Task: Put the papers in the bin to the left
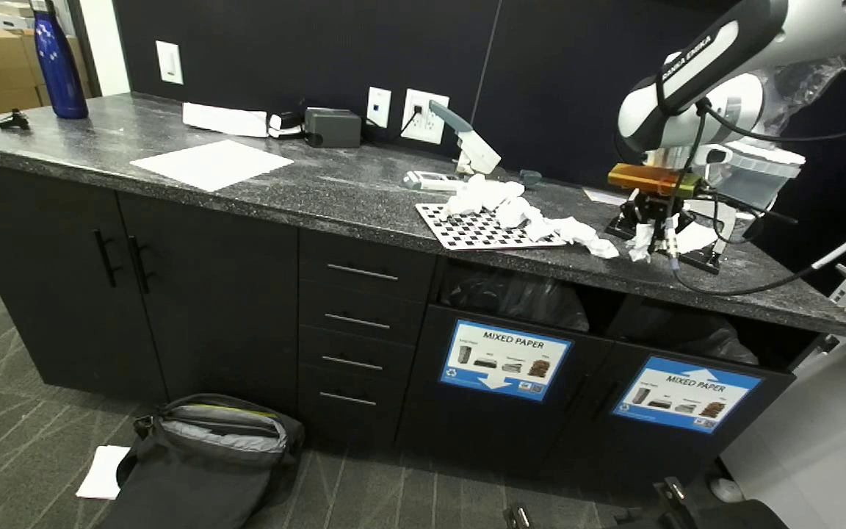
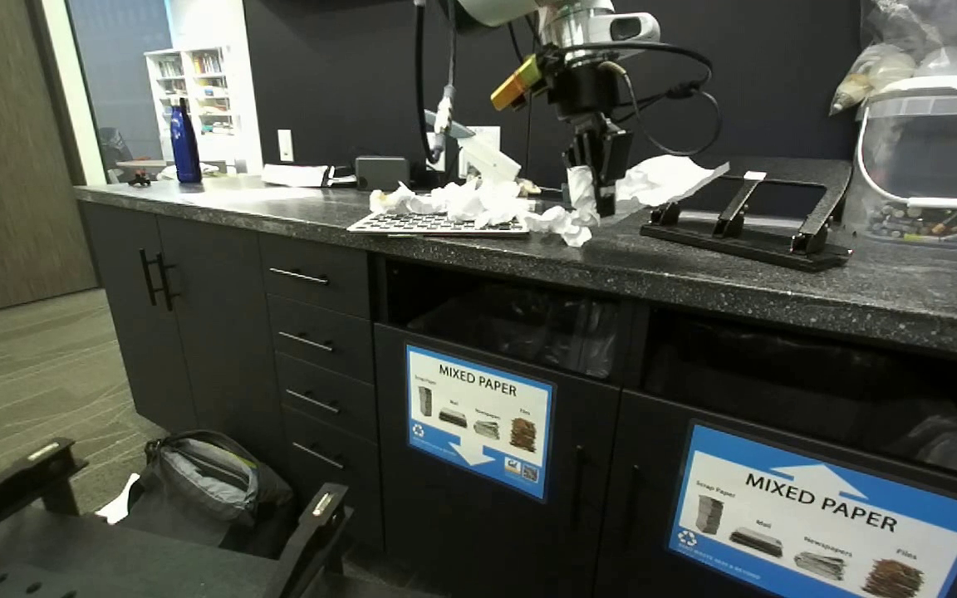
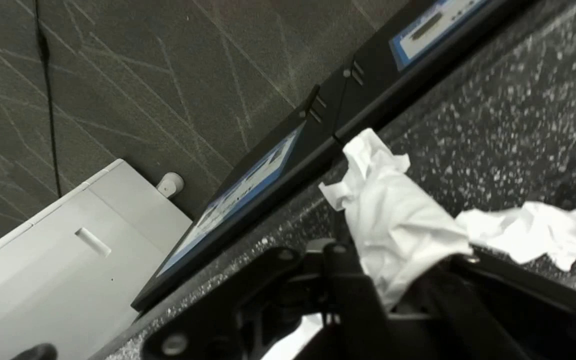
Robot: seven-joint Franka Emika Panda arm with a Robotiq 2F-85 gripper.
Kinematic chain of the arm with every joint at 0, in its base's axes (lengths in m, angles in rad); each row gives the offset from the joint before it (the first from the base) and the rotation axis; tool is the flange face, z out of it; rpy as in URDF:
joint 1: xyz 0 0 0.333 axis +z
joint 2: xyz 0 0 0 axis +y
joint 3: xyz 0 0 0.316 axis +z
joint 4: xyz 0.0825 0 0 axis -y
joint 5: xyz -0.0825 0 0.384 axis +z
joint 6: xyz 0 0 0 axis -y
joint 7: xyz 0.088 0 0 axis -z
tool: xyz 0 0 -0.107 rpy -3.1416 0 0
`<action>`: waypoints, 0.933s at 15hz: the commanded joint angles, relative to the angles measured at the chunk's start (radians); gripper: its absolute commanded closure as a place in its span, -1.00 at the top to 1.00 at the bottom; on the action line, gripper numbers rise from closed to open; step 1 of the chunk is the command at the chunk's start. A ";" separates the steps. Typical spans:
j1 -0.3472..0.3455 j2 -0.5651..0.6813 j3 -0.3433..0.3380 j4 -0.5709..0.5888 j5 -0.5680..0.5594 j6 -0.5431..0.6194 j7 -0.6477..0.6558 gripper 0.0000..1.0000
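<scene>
Papers (image 1: 485,192): saw most heaped, white and crumpled, partly on the checkered board (image 1: 467,235), trailing past its edge onto the countertop (image 1: 349,192). Found the gripper (image 3: 400,265) clamped on 1 wad (image 3: 393,212), just beside the trail's end; could not tell lifted from touching the countertop. Made out 2 bins (image 2: 478,531) side by side beneath, each fronted with a blue-and-white label (image 2: 478,419). Noted a black stand (image 2: 744,245) near the gripper and a blue bottle (image 1: 59,66) well apart.
</scene>
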 commanded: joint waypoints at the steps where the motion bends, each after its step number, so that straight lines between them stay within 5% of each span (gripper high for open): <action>1: -0.010 -0.193 0.081 -0.250 0.064 0.011 -0.099 -0.81; 6: 0.009 -0.290 0.201 -0.537 0.247 0.072 -0.241 -0.80; 10: 0.035 -0.204 0.301 -0.639 0.410 0.155 -0.432 -0.79; 14: 0.121 -0.075 0.284 -0.640 0.232 0.402 -0.401 -0.81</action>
